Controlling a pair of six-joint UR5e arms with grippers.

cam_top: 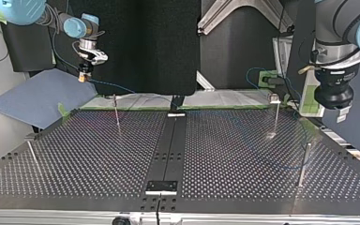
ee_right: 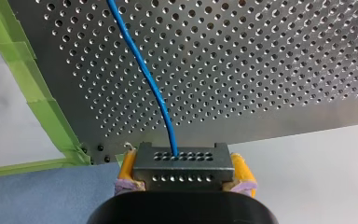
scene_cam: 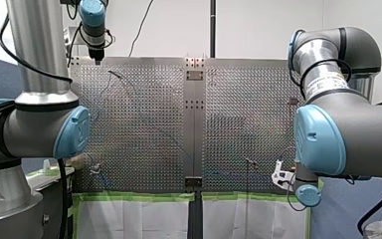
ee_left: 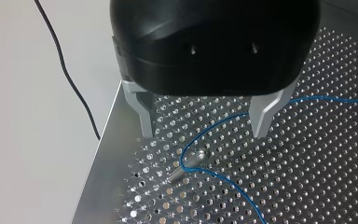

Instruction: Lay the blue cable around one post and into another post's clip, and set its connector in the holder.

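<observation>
Routing the blue cable, one end in hand

My left gripper hangs with its metal fingers spread and empty, just above a post that the cable curls around on the perforated table; from there it runs across to my right gripper, whose yellow pads clamp the connector by its sides. I judge the cable light, thin and limp (slack would let it slide up off a post), so the rigid connector is the sound place to hold. Which post carries the clip, and where the holder stands, I cannot make out.
</observation>
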